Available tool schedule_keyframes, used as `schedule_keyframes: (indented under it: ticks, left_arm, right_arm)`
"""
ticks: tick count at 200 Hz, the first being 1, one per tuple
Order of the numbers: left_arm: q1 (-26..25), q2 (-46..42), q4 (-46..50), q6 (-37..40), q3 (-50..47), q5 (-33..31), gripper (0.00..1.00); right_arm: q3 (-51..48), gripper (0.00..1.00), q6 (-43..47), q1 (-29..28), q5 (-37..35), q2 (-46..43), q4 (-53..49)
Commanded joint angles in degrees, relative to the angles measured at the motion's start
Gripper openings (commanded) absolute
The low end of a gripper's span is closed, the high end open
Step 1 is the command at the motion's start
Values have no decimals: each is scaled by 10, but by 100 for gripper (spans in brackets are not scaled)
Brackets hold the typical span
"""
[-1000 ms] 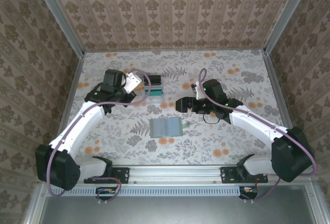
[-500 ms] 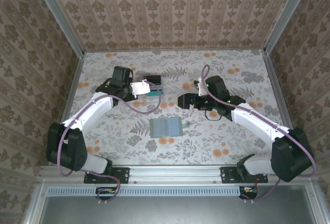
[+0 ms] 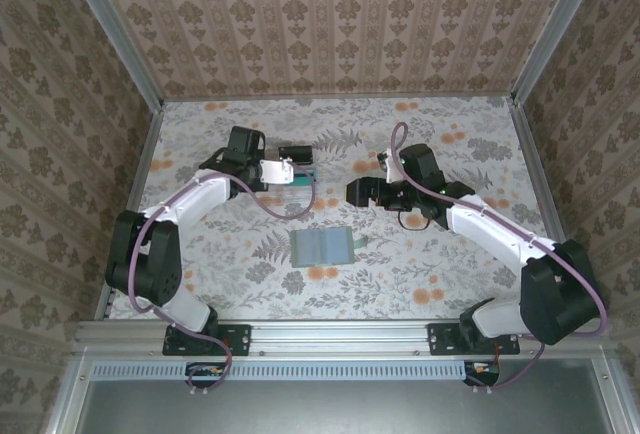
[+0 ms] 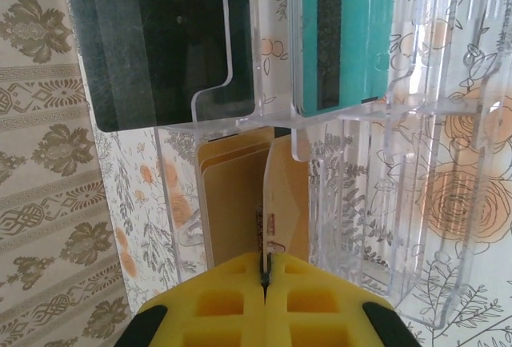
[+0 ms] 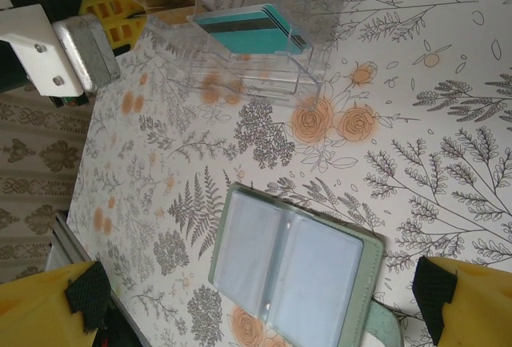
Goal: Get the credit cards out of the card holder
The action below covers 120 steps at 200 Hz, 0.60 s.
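Observation:
The card holder (image 3: 322, 246) lies open and flat on the table, pale pockets up; it shows large as the sage-green card holder (image 5: 296, 271) under my right gripper (image 5: 260, 289), whose yellow fingers stand wide apart above it, holding nothing. My right gripper (image 3: 353, 192) hovers just behind the holder. My left gripper (image 4: 266, 271) is shut on a yellow-orange credit card (image 4: 276, 203), seen edge-on and reaching into a slot of the clear tray (image 4: 360, 203) beside other yellow cards (image 4: 228, 195). My left gripper (image 3: 290, 170) sits at that tray.
The clear plastic tray (image 3: 300, 182) stands at the back left of centre, with dark cards (image 4: 152, 35) and teal cards (image 4: 348, 35) in its other slots. The teal cards (image 5: 252, 31) and the left fingers (image 5: 116, 15) lie beyond the holder. Patterned walls enclose the table.
My left arm has swung right and back, carrying the card to the clear tray. My right gripper has drifted slightly back and stayed open. The card holder has not moved.

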<state>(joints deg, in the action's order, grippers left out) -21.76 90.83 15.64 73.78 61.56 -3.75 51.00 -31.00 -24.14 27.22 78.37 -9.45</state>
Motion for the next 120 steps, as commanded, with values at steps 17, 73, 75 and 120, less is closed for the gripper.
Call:
schedule_keyframes:
  ticks: [17, 73, 75, 120]
  left_arm:
    - [7, 18, -14, 2, 15, 1, 0]
    - [11, 37, -16, -26, 28, -6, 12]
    - [11, 37, -17, -27, 27, -7, 12]
    - [13, 45, -38, -32, 30, -21, 21]
  right_arm:
    - [23, 100, 6, 7, 13, 9, 2]
    - [28, 100, 3, 12, 22, 36, 7]
    - [28, 100, 3, 12, 22, 36, 7]
    - [28, 100, -3, 14, 26, 42, 12]
